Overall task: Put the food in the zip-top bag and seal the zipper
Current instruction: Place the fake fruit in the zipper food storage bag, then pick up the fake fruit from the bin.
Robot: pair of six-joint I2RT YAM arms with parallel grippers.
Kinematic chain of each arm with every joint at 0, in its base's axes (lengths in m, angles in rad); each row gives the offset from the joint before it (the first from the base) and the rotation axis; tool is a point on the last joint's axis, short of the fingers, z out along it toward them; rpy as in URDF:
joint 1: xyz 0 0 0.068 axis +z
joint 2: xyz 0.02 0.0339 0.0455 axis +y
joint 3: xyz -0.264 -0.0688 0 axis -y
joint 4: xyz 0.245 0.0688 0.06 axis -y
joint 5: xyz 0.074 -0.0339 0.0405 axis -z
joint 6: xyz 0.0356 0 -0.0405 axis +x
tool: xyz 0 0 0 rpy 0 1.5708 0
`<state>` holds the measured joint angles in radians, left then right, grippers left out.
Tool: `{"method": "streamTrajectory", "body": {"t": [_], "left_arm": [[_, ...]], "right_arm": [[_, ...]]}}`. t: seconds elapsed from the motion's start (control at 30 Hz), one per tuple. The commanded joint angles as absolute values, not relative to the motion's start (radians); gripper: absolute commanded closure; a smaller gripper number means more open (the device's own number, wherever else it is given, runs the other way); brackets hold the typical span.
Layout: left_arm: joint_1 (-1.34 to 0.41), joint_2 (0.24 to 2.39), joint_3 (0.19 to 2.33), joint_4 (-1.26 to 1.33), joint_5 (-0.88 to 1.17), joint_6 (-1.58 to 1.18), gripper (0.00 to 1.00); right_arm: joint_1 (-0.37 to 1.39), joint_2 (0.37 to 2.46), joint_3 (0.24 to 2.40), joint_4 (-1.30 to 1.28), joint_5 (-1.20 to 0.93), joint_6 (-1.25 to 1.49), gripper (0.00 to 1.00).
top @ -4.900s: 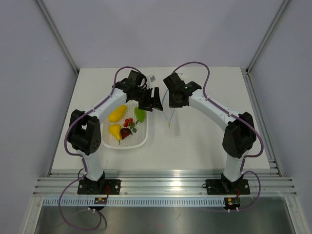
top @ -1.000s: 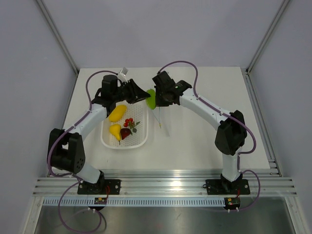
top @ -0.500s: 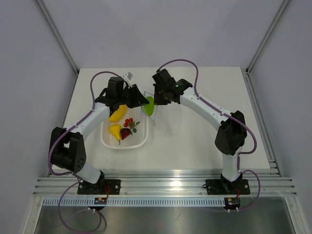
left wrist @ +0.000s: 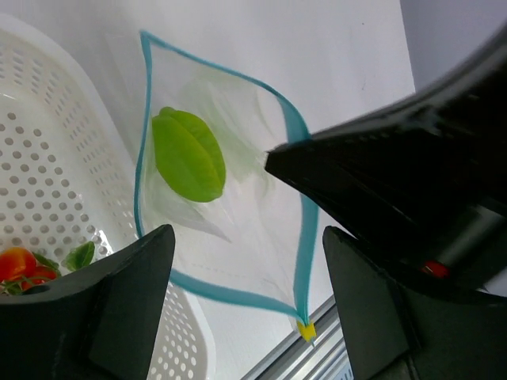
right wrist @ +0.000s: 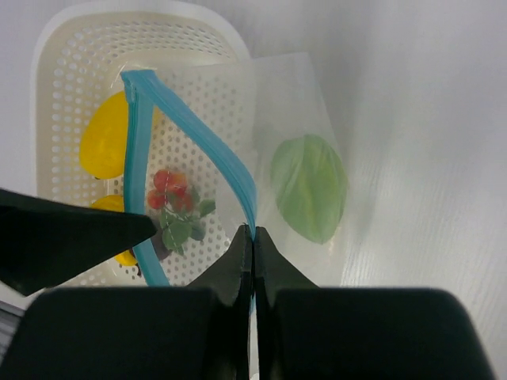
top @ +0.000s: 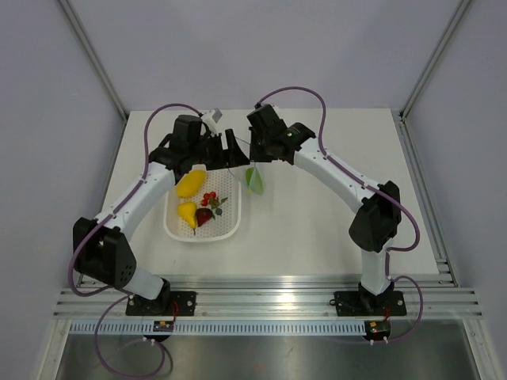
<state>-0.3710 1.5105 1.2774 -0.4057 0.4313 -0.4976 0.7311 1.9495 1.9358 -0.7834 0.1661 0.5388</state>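
No writing, label, brand, number or sign can be read in any view.

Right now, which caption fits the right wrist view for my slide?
Right claw pinches the zip-top bag by its blue zipper; green leaf piece inside, white basket of other food beneath.

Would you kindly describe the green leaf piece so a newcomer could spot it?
Find the white basket. Beside its right edge the right hand pinches a clear bag. Inside lies the green leaf piece, the only food outside the basket.
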Motion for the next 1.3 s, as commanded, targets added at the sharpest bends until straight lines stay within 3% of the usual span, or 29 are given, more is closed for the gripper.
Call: {"method": "streamTrajectory", "body": {"t": [0.0,0.33,0.5,0.63,0.77,1.27], "left_arm": [[-0.359,1.413,1.332,-0.443,0.488,-0.436,0.22],[-0.176,1.305,1.14,-0.385,0.577,-0.469,0.32],[-0.181,1.391,1.112,-0.486,0.379,-0.454,0.38],[-0.207,1.44,1.089,-0.537,0.221,-0.449,0.35],[-0.251,1.496,1.088,-0.551,0.167,-0.449,0.33],[-0.364,1.627,1.108,-0.589,-0.077,-0.523,0.48]], "right_arm": [[0.718,1.951,1.936,-0.769,0.213,0.526,1.0],[0.71,1.937,1.882,-0.752,0.21,0.531,1.0],[0.712,1.93,1.867,-0.744,0.201,0.534,1.0],[0.712,1.925,1.865,-0.741,0.196,0.535,1.0],[0.71,1.925,1.865,-0.739,0.189,0.537,1.0],[0.712,1.918,1.861,-0.738,0.179,0.538,1.0]]}}
